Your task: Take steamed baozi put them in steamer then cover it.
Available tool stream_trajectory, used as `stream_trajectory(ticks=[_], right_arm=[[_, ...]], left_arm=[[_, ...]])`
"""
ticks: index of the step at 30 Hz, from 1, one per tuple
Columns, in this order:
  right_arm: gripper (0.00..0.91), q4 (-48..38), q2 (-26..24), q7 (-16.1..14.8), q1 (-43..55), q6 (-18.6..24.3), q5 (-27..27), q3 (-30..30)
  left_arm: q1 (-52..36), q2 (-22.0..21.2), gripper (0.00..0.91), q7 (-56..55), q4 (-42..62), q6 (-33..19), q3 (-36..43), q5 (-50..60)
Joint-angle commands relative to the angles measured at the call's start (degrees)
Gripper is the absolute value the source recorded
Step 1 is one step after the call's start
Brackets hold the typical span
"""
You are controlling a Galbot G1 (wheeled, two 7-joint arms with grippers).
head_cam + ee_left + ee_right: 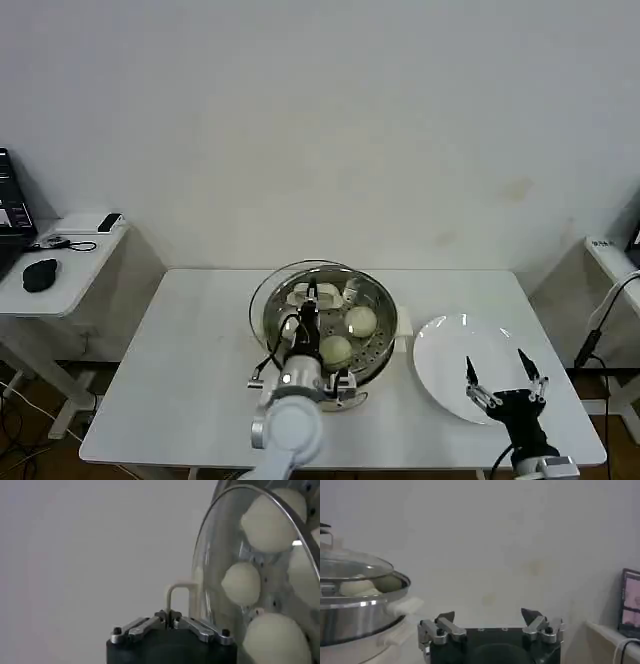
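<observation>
No readable labels. Our left gripper (170, 614) is clamped on the glass lid's (225, 570) bar handle (176, 594), lid offset over the steamer (372, 352), baozi (336, 350) inside. Right gripper (505, 385) splayed wide above the white plate (440, 350), table's right edge.

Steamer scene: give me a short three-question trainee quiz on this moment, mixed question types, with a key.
1. True or false: the white plate beside the steamer holds one of the steamed baozi.
2. Which gripper holds the cover by its handle? A) left gripper B) right gripper
3. Fill in: the cover sits ____ over the steamer, tilted and shifted toward the robot's left.

Key: 1 false, the plate is bare. 2 A; the right gripper hangs open over the plate. 3 partly; in the right wrist view a gap shows under its rim.
</observation>
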Motion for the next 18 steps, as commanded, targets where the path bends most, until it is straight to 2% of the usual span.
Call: stream_trajectory(ticks=[1, 18], right_arm=[[0.907, -0.23, 0.11, 0.05, 0.01, 0.05, -0.33, -0.62], [0.907, -0.63, 0.49, 0.33, 0.07, 0.31, -0.32, -1.23]], left_arm=[[-0.1, -1.81, 0.0, 0.27, 0.68, 0.09, 1.43, 1.08], [-0.8, -1.97, 0.0, -0.25, 2.83, -0.05, 1.59, 1.08]])
